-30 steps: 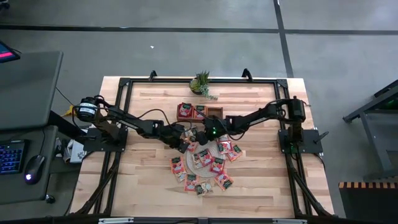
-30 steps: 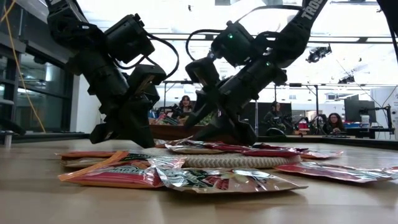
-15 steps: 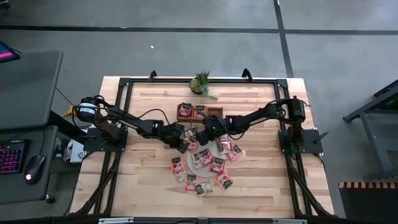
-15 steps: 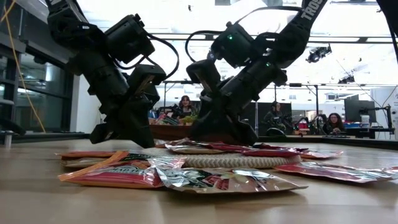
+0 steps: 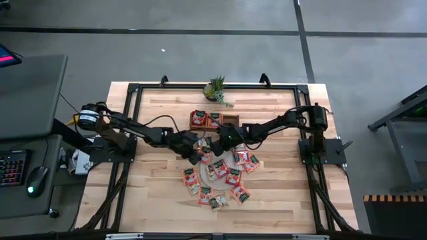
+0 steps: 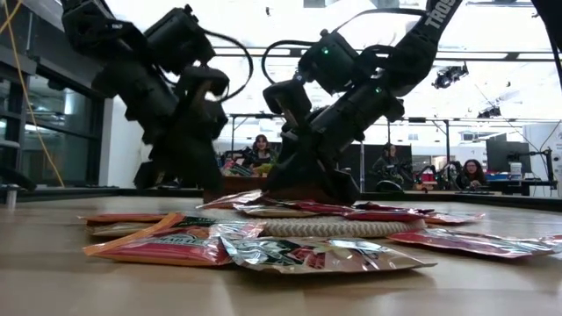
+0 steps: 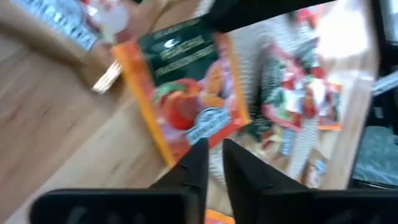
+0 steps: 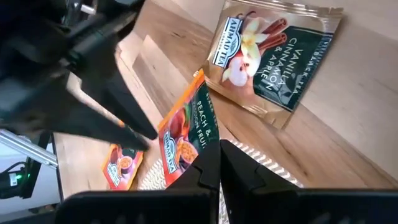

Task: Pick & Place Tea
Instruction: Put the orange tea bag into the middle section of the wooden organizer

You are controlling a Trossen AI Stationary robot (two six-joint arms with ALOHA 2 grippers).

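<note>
Now the right gripper (image 8: pixel 219 163) is closed on the edge of an orange tea sachet (image 8: pixel 186 134), tilted above the mat (image 5: pixel 223 167). Just beyond, the left gripper (image 7: pixel 213 163) is nearly closed; whether it grips the sachet (image 7: pixel 183 93) before it, I cannot tell.

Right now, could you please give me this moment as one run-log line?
left gripper: over peach sachet | right gripper: shut on orange sachet | mat: sachets scattered | tray: partly filled
</note>
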